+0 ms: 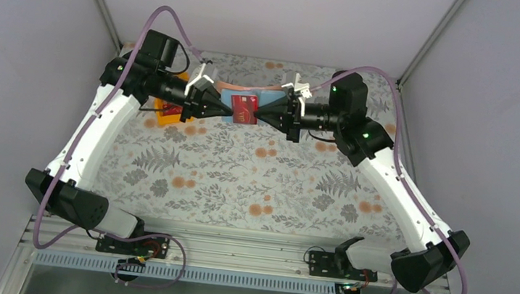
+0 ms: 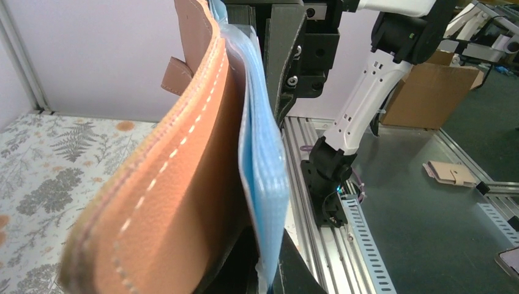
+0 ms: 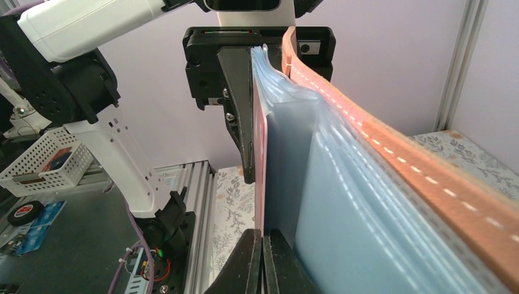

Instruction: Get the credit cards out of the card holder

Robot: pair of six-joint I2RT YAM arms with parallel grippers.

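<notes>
The card holder (image 1: 249, 88) is held in the air over the back of the table, tan outside and light blue lining (image 1: 226, 100). A red credit card (image 1: 244, 109) sticks out of the lining. My left gripper (image 1: 223, 111) is shut on the card holder's left edge; its wrist view shows the blue lining (image 2: 266, 165) between my fingers (image 2: 269, 275) and the tan leather beside them. My right gripper (image 1: 260, 115) is shut on the red card's right edge (image 3: 259, 153), with the jaws (image 3: 262, 257) pressed together on it beside the blue lining (image 3: 343, 202). No teal card shows.
An orange tray (image 1: 171, 112) lies on the floral cloth behind my left gripper. Enclosure walls stand at the back and both sides. An aluminium rail (image 1: 232, 250) runs along the near edge. Off the table are a cardboard box (image 2: 428, 92) and a white basket (image 3: 49, 162).
</notes>
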